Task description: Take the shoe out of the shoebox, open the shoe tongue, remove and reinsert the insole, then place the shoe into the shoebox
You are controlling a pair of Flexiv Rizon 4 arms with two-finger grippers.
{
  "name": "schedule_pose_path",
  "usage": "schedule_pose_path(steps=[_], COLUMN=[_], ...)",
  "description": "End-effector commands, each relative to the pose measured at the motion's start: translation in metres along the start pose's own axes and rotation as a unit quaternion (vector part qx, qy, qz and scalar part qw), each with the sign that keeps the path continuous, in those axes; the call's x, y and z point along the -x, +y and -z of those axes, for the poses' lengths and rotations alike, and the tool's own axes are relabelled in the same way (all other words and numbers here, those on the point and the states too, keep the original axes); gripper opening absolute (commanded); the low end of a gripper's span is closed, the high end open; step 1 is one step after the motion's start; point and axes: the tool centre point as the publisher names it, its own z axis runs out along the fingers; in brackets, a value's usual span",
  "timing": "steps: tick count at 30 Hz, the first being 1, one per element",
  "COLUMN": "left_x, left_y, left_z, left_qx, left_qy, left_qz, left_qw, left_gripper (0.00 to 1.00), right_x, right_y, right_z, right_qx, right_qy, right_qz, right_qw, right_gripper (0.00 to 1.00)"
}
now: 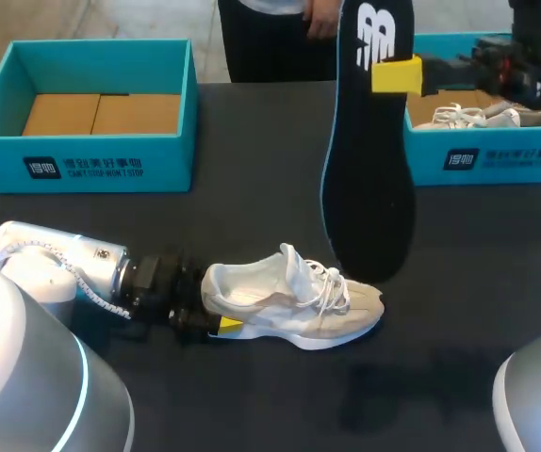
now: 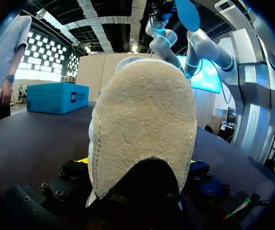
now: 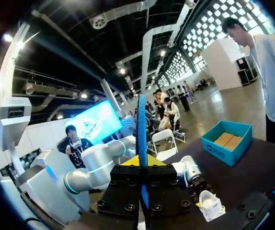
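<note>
Two shoeboxes (image 1: 82, 160) (image 1: 497, 162) stand behind; left gripper (image 1: 212, 309) clamps shoe (image 1: 294, 303) heel, right gripper (image 1: 396, 73) pinches insole (image 1: 369, 188) upright above.

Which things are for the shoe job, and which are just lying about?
For the job:
shoe, gripped at the heel by the left pincer
insole, held up by the right pincer
left box, probably, as it has no shoe in it

Lying about:
right box
second shoe inside it
</note>
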Motion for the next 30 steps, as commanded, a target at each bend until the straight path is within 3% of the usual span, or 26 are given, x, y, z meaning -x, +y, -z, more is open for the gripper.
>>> schedule_pose_path(steps=[1,9,22,30], left_x=[0.002,0.002,0.002,0.002], left_y=[0.002,0.002,0.002,0.002], left_z=[0.0,0.0,0.0,0.0], left_qx=[0.0,0.0,0.0,0.0], left_qy=[0.0,0.0,0.0,0.0], left_qz=[0.0,0.0,0.0,0.0], left_qw=[1.0,1.0,1.0,1.0], left_gripper=[0.0,0.0,0.0,0.0], right_x=[-0.022,-0.041,-0.05,-0.043], right_y=[-0.004,-0.01,-0.038,-0.046], right_z=[0.004,0.004,0.004,0.003], right_qx=[0.001,-0.009,-0.001,-0.004], right_qy=[-0.018,-0.02,-0.024,-0.037], right_qz=[0.007,-0.005,-0.021,-0.02], right_qw=[1.0,1.0,0.999,0.999], right_gripper=[0.0,0.0,0.0,0.0])
